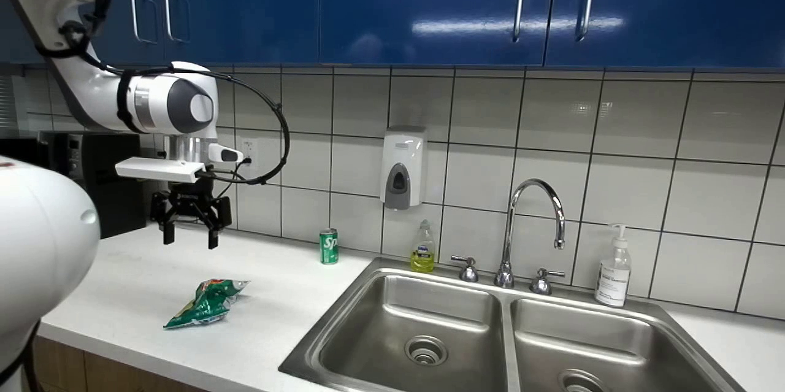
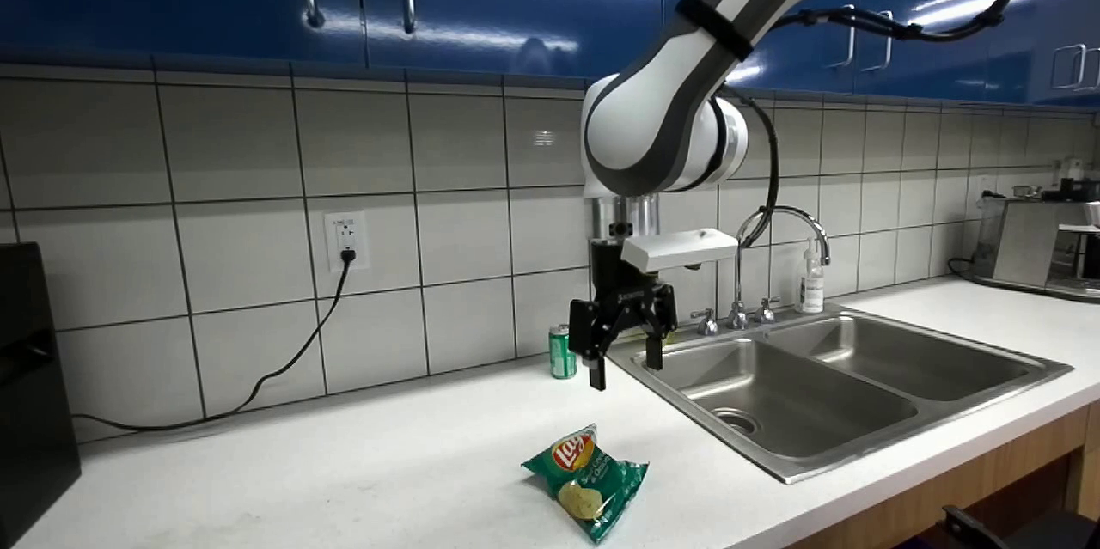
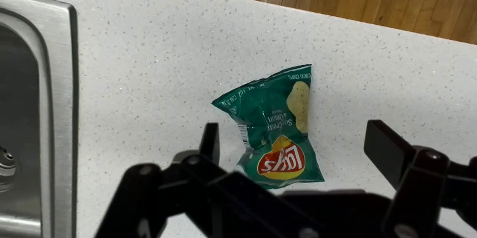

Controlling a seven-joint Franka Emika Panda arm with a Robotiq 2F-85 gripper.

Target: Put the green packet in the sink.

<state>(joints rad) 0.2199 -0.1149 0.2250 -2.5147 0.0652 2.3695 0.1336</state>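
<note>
The green packet, a crinkled Lay's chip bag, lies on the white counter in both exterior views. It also shows upside down in the wrist view. My gripper is open and empty, held well above the counter, with its fingers pointing down. In the wrist view its fingertips stand apart on either side of the packet's image, not touching it. The sink's left basin has a round drain and lies beside the packet's stretch of counter. Its steel rim shows at the wrist view's left edge.
A green soda can stands near the tiled wall. A dish soap bottle, faucet and pump bottle stand behind the sink. A black appliance and a power cord are at the counter's other end.
</note>
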